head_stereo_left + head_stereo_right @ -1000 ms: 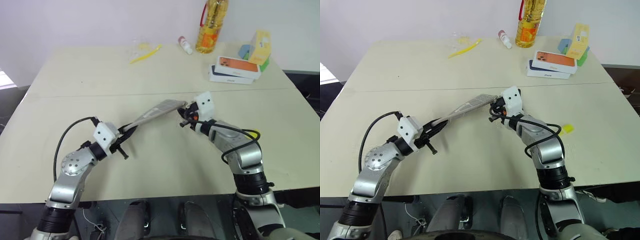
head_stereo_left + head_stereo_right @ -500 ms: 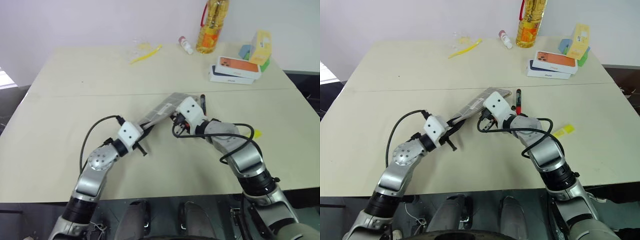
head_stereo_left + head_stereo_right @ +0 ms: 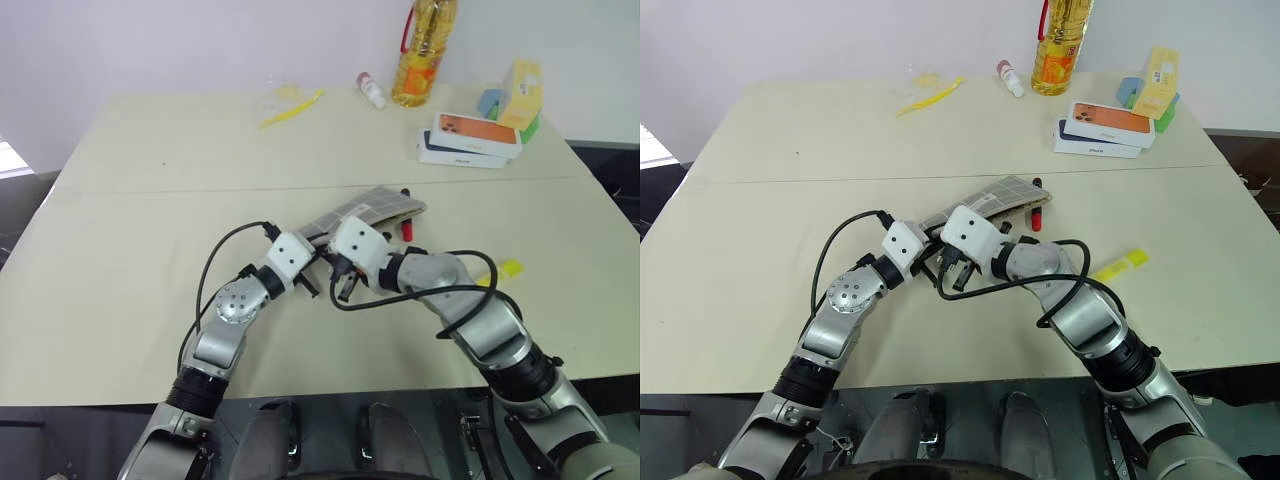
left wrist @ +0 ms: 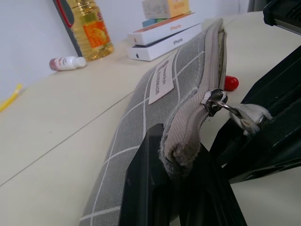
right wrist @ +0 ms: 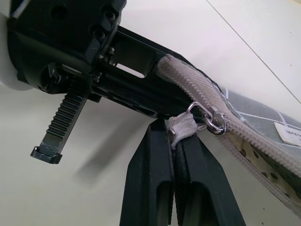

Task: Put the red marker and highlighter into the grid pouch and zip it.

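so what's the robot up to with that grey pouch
The robot is working the zipper of the grid pouch over the table. Its left gripper is shut on the pouch's near corner, holding it lifted. Its right gripper is shut on the zipper pull tab at that same end. The red marker and the highlighter lie on the table outside the pouch, the marker just beside its far end, so neither is packed yet.

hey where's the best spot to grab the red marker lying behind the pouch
Probably the red marker by its red end, coming straight down from above: it lies flat on the table, close beside the grid pouch, whose edge hides its middle.
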{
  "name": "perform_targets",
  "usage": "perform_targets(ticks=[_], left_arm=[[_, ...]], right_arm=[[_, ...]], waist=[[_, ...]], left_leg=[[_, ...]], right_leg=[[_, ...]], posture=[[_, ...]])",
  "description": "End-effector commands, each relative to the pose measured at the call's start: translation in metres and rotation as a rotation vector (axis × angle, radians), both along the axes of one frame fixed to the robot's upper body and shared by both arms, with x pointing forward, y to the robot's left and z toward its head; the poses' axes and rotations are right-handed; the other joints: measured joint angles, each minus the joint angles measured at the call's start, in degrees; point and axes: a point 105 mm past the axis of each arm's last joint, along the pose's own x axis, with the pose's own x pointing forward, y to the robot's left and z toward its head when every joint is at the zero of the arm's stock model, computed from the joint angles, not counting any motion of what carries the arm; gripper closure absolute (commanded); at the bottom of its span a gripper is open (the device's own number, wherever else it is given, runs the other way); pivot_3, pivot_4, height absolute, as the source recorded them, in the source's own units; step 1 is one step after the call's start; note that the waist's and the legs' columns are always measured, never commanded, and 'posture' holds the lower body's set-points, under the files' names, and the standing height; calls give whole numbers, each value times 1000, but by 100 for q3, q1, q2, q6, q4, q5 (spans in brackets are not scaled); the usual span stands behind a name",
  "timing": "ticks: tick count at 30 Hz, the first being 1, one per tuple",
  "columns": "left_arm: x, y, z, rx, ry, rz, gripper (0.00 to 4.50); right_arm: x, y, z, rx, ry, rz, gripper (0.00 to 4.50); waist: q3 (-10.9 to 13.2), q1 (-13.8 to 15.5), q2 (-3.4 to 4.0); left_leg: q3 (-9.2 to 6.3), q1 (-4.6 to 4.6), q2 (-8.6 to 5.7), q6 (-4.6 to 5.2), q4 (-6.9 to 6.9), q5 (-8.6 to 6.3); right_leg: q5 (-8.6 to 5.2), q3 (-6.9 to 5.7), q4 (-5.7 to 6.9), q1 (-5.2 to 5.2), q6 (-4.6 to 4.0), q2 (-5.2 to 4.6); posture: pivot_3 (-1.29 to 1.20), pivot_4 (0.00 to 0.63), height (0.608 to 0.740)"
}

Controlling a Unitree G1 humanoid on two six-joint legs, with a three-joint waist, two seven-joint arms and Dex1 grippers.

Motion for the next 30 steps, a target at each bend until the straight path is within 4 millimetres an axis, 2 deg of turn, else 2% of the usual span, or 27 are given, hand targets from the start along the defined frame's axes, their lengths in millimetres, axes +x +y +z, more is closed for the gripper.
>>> perform_targets(ticks=[1,4,7,10,13,14,16,19,24,28,30], left_arm=[[7,6,9,-27,-33,54,4500],[14,20,15,-35,-61,120,4500],[18,35,21,-33,-86,173,4500],[20,60,26,-25,-115,248,4500],[20,69,24,-14,-111,274,4500],[20,71,22,-7,-106,280,4500],[19,73,20,-2,-100,283,4500],[18,72,17,5,-89,279,4500],[18,69,15,7,-85,272,4500],[17,66,14,1,-79,266,4500],[16,65,13,1,-77,264,4500]], right_arm=[[-20,17,21,39,-52,135,4446],[-14,-1,25,40,-36,91,3500],[-5,-20,30,46,-52,8,1974],[17,-61,36,94,-65,-221,420],[40,-92,38,200,-52,-462,420],[45,-100,38,243,-32,-525,420],[51,-111,31,296,23,-613,9],[68,-131,24,356,28,-798,9],[81,-135,9,400,97,-905,9],[86,-131,-8,430,180,-921,9],[86,-131,-12,424,194,-921,530]], waist=[[0,4,0],[1,-1,-2],[1,-2,-2],[1,-1,-1],[1,0,-1],[0,0,-3],[0,10,-3],[0,-5,-3],[0,-12,-2],[0,-11,-2],[0,-11,-1]], left_leg=[[0,0,0,0,2,0],[-1,-1,-1,0,3,0],[-4,-1,1,0,3,0],[-3,-1,1,0,3,0],[-3,-1,1,-1,3,0],[-1,-1,0,-2,3,1],[-1,-1,0,-5,3,2],[0,-2,-1,-5,3,2],[3,-2,-1,-8,0,4],[4,-2,-1,-5,0,3],[4,-2,-1,-5,0,3]], right_leg=[[0,0,0,1,0,-1],[0,0,0,2,0,-2],[0,-1,0,1,0,-1],[0,-1,0,2,0,-1],[0,-1,0,2,0,-3],[0,-1,0,2,0,-3],[0,-1,1,2,0,-3],[1,-1,2,2,0,-4],[1,0,6,-4,0,-2],[0,0,7,-3,0,-1],[1,0,7,-3,0,-1]], posture=[[0,150,740],[0,150,740],[0,150,740],[0,150,740],[0,150,740],[0,150,740],[0,150,740],[0,150,740],[0,150,740],[0,150,740],[0,150,740]])
